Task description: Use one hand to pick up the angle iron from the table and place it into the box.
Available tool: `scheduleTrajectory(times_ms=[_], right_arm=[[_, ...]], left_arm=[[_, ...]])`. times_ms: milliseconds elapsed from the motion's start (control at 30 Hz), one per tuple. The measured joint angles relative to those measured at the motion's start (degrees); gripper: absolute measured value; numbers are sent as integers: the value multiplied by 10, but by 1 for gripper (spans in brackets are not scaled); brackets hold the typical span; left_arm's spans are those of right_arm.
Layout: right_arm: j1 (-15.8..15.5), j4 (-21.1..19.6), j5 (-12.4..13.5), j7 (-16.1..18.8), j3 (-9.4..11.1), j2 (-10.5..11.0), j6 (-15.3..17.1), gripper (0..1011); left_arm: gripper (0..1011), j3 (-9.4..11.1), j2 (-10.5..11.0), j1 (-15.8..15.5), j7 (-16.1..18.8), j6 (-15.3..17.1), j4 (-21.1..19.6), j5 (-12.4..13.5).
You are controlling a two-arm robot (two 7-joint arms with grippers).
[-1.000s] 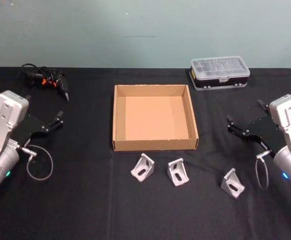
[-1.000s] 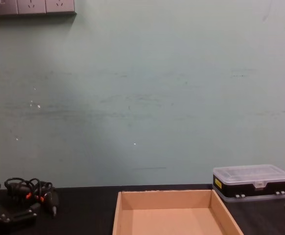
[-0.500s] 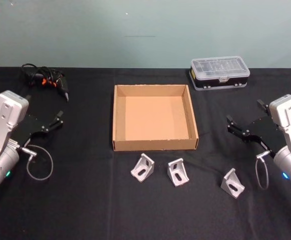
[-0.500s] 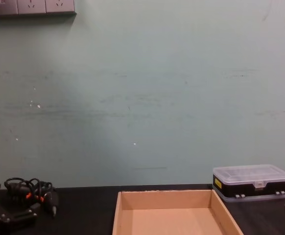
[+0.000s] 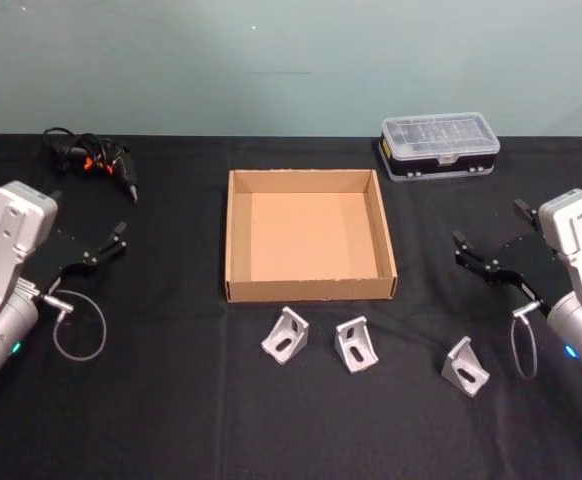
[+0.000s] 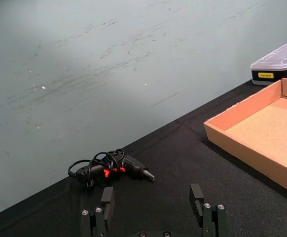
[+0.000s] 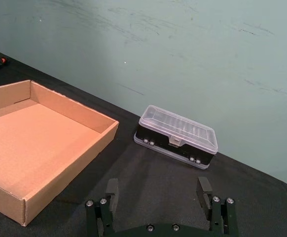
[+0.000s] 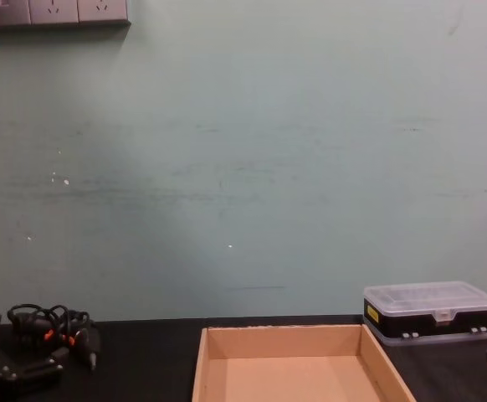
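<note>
No bracket had yet been picked up, and the cardboard box point(image 5: 311, 290) sat empty in the middle of the black counter point(image 5: 171, 400). Three metal brackets were seen on the counter on the robot's side of the box. The left bracket point(image 5: 285, 335) and the middle bracket point(image 5: 356, 344) stood close together just before its near wall, and the right bracket point(image 5: 465, 366) stood apart from them towards the right. The left claw point(image 6: 153, 195) was held above the counter out to the left of the box, its fingers spread apart and nothing between them. The right claw point(image 7: 157, 185) was held likewise to the right of the box, spread apart and empty. The right bracket was judged the easiest pick, as it lay nearest the right claw and well clear of the other two. A descent from straight above would be advised, with the spread fingers set either side of one flat wall of the bracket rather than across its sloped ribs, so that the part would not be squeezed out as they closed. The cable loop point(image 5: 523, 312) hanging below the right arm lay near that bracket and should be kept from dragging across it. Once gripped, the bracket should be lifted clear of the box's low wall and let go low over the floor. The clear-lidded case point(image 5: 439, 146) and the corded tool point(image 5: 101, 158) were far enough away to be ignored.
</note>
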Motion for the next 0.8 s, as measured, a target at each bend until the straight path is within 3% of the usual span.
scheduleTrajectory(times_ms=[800], right_arm=[[0,0,0,0,0,0,0,1004]], left_arm=[[1000,0,0,0,0,0,0,0]])
